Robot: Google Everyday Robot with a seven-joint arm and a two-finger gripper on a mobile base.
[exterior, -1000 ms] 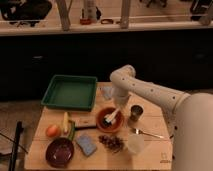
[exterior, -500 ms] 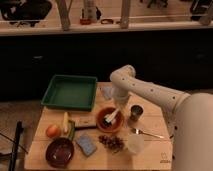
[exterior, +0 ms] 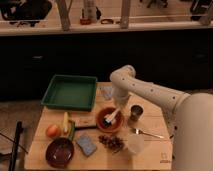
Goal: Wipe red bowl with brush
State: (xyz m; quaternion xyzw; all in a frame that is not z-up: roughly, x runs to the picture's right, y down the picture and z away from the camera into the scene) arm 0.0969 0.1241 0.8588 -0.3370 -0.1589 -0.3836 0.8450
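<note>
A single camera view looks down on a wooden table [exterior: 150,157] with a white robot arm [exterior: 150,92] reaching in from the right. The red bowl [exterior: 109,120] sits near the middle of the table and serves as the landmark here. The gripper [exterior: 119,106] hangs at the bowl's back right rim, pointing down into it. The brush [exterior: 111,117], pale handle and dark head, lies inside the bowl, its handle slanting up toward the gripper. The fingers are closed; whether they are pinching the handle cannot be told.

Behind and left of the bowl stands a green tray [exterior: 70,92]. Just right of the bowl is a small metal cup [exterior: 136,111]; further front right lies a fork [exterior: 147,133]. Front left of the bowl are a blue sponge [exterior: 86,145] and a maroon bowl [exterior: 60,151], with an orange fruit [exterior: 52,131] further left.

Risks, judged from this layout: a hard sideways stroke could push the light bowl into the cup just beside it, or tip the bowl's rim. A loose hold could let the brush slip and rest idle in the bowl.
</note>
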